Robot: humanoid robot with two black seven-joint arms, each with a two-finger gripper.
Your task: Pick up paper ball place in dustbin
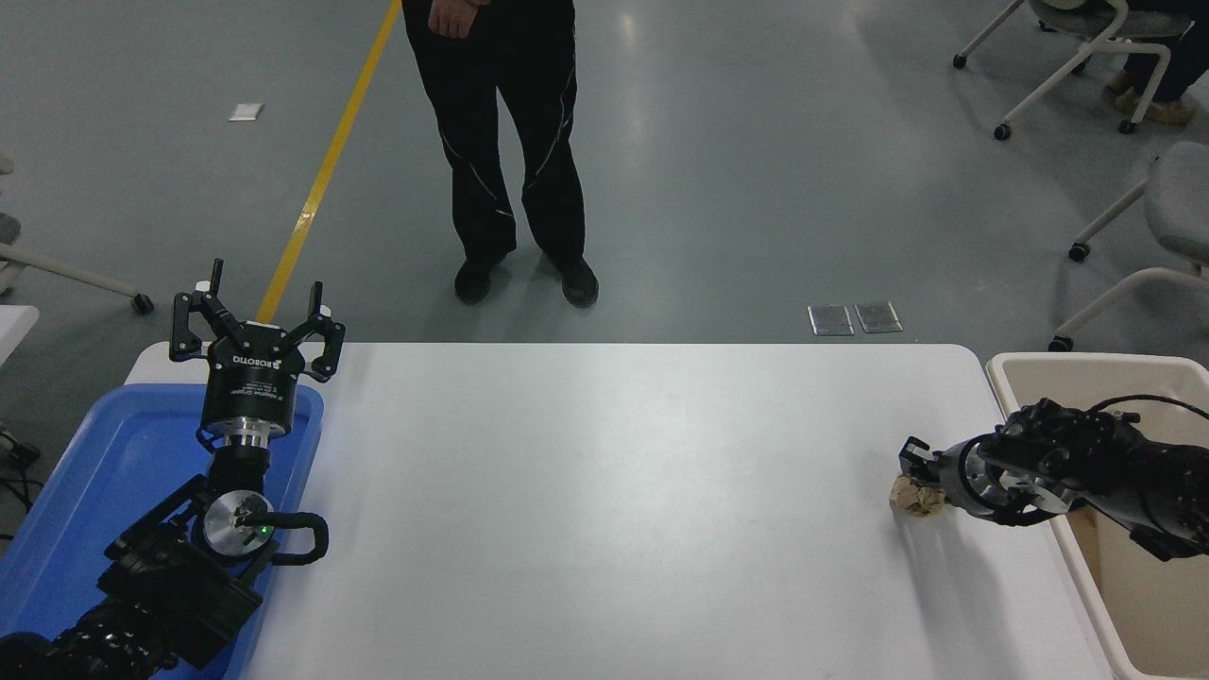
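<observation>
Paper ball (914,496) of crumpled tan kraft paper is lying on the white table (604,491) near its right edge, just short of the dustbin. Right gripper (918,472) is reaching in from the right over the bin's near-left rim, its body low and tilted steeply, pointing down at the ball. Its fingers are sitting over the top and far side of the ball and covering part of it; whether they are gripping the ball or merely resting around it cannot be told, and the ball appears to be touching the tabletop. Dustbin (1003,378), cream-beige with a thick rim, is standing against the table's right edge. Left gripper (257,307) is sitting parked at the far-left corner of the table, pointing away from the camera, its jaws spread wide and holding nothing. Blue tray (104,472) is lying beneath the left arm along the left edge. A person (505,142) in black trousers is standing beyond the far edge.
</observation>
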